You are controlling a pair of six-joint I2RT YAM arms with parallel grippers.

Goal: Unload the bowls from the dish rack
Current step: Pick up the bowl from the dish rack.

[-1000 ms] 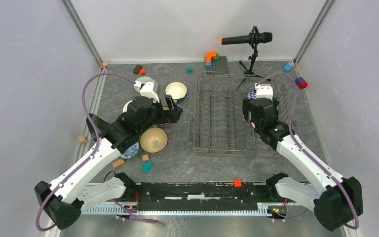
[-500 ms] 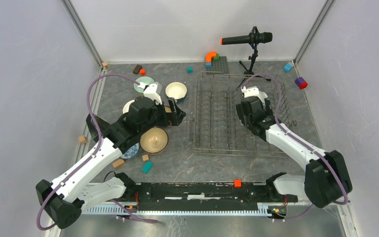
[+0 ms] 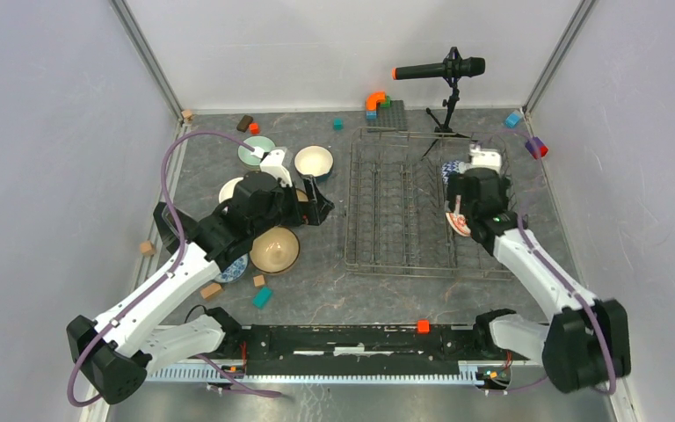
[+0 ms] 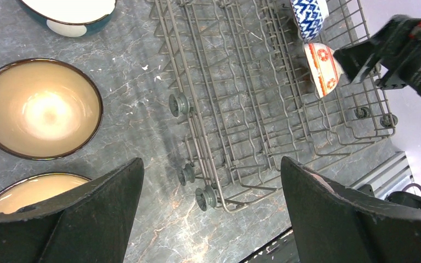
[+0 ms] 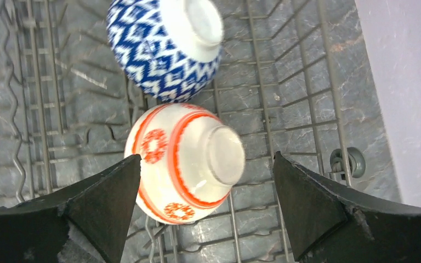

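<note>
Over on the right side of the dish rack point(image 3: 395, 211), two bowls are sitting on edge between the tines. One is a red-and-white patterned bowl point(image 5: 186, 161), and touching it on the far side is a blue-white zigzag bowl point(image 5: 164, 49). The right fingers point(image 5: 93, 213) are spread wide, one on each side of the red-and-white bowl, but they haven't closed on it, so nothing's held. The left fingers point(image 4: 71, 219) are wide open and empty too, hanging above the grey tabletop point(image 3: 316, 290) just off the rack's left edge. Around that arm, other bowls sit upright on the tabletop: a tan bowl with a dark rim point(image 3: 274, 249) and a teal bowl with a cream inside point(image 3: 314, 161), along with a flat pale green disc point(image 3: 253, 149). A teal toy block point(image 3: 262, 297) lies near the tan bowl.
</note>
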